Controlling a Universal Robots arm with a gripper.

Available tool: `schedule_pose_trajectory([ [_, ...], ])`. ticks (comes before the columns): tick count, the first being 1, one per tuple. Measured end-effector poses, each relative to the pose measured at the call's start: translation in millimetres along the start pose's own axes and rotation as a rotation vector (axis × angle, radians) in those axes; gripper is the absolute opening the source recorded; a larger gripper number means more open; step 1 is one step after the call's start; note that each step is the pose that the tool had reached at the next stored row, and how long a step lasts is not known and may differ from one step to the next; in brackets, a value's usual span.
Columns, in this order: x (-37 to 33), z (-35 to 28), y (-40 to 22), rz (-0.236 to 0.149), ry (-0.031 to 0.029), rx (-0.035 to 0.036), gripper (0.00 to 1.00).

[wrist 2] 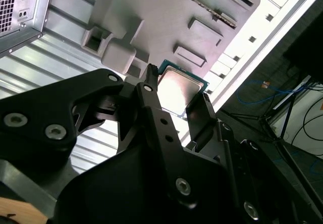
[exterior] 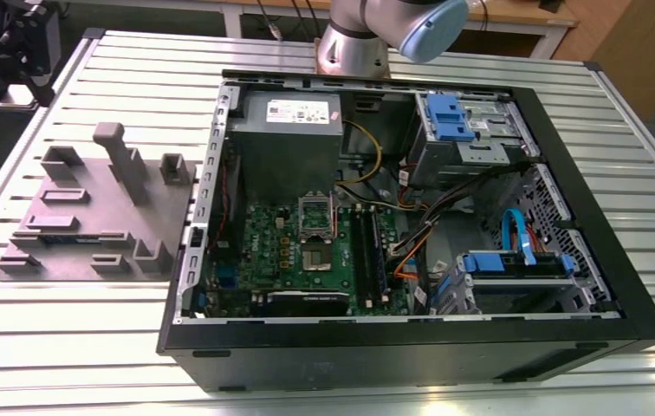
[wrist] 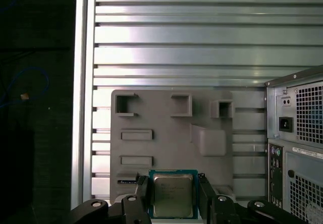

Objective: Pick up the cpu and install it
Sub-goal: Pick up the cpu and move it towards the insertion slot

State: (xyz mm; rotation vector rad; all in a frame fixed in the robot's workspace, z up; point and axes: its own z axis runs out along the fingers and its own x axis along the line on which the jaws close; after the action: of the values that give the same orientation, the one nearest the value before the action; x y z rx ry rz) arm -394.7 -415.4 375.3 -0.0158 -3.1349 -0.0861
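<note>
Slatted table (exterior: 74, 347) carries the open case (exterior: 397, 355) in the exterior view. In the second wrist view, your gripper (wrist 2: 176, 85) is closed on the cpu (wrist 2: 182, 90) by two opposite edges, apparently aloft over the grey tray (wrist 2: 166, 12). Treat it as light, stiff, slick-lidded and fragile; keep to the edges. In the first wrist view, its lid print is unreadable.

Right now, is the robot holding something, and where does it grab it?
Yes. Its fingers pinch the cpu by two opposite side edges, shiny metal top showing in both wrist views.
</note>
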Motion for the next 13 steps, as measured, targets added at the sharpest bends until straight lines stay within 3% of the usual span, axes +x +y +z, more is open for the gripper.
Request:
schedule_pose_trajectory([
  [13,-3.9,0.0,0.1,0.000,0.0000,0.0000,0.47],
])
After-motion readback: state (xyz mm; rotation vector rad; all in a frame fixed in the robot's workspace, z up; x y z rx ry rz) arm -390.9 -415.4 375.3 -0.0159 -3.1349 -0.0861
